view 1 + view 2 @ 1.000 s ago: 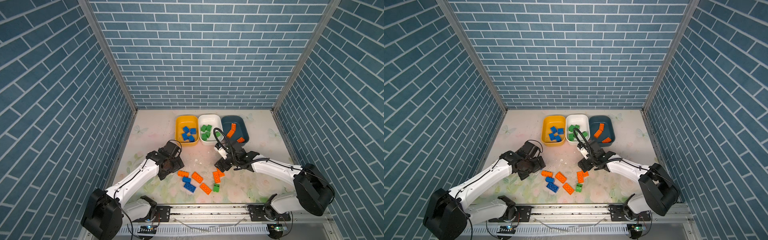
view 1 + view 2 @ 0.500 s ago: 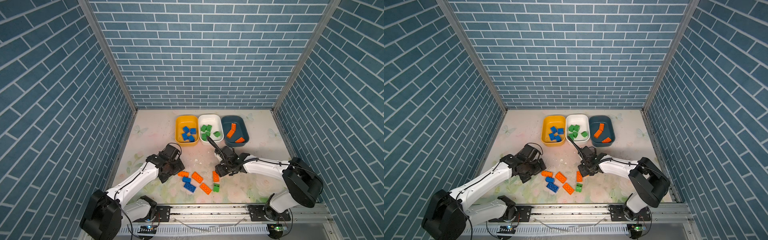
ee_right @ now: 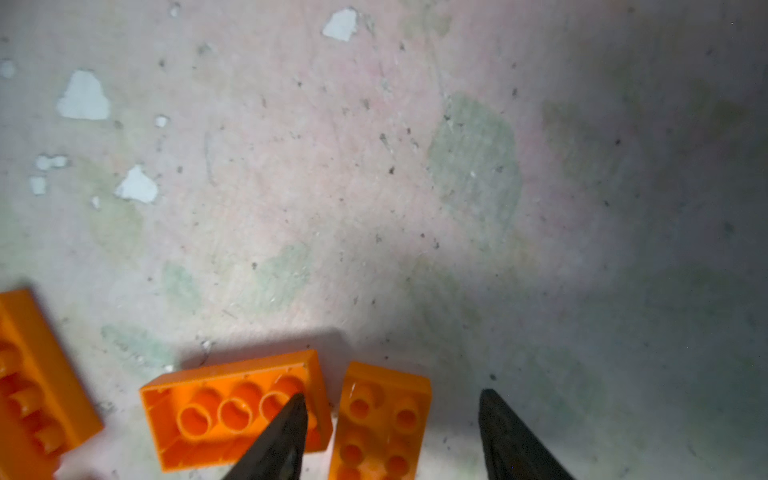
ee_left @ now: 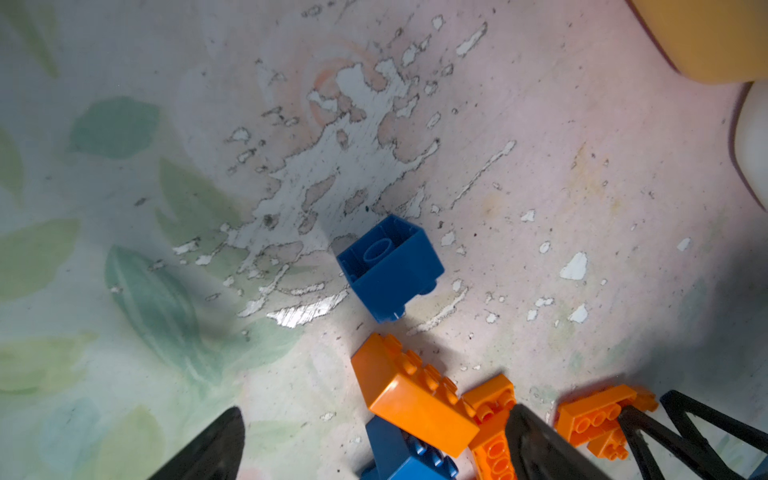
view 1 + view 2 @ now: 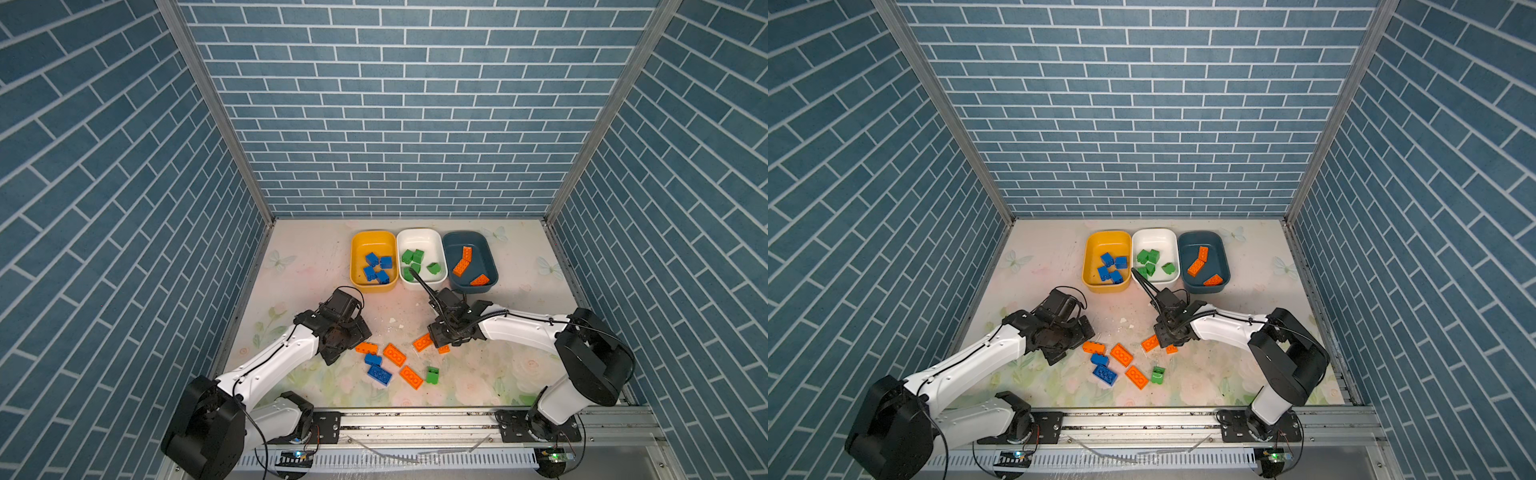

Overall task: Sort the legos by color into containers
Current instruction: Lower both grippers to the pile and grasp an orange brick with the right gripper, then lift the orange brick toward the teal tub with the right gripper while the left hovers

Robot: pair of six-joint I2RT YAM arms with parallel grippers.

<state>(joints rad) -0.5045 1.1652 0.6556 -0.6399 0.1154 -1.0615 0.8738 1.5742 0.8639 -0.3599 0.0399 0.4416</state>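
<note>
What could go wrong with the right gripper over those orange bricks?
The right gripper brackets the studs-up orange brick, but one fingertip overlaps the upturned orange brick lying right beside it. Closing could snag that neighbour, or drag both bricks along.

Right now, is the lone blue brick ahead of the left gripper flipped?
Flipped: the blue brick shows its hollow underside, studs down.

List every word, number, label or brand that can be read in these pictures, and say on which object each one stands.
No text can be read in any view.
On the studs of the orange brick, any embossing is too blurred to read.
The yellow tub, white tub, teal tub, brick-pattern walls and floral table show no lettering.
</note>
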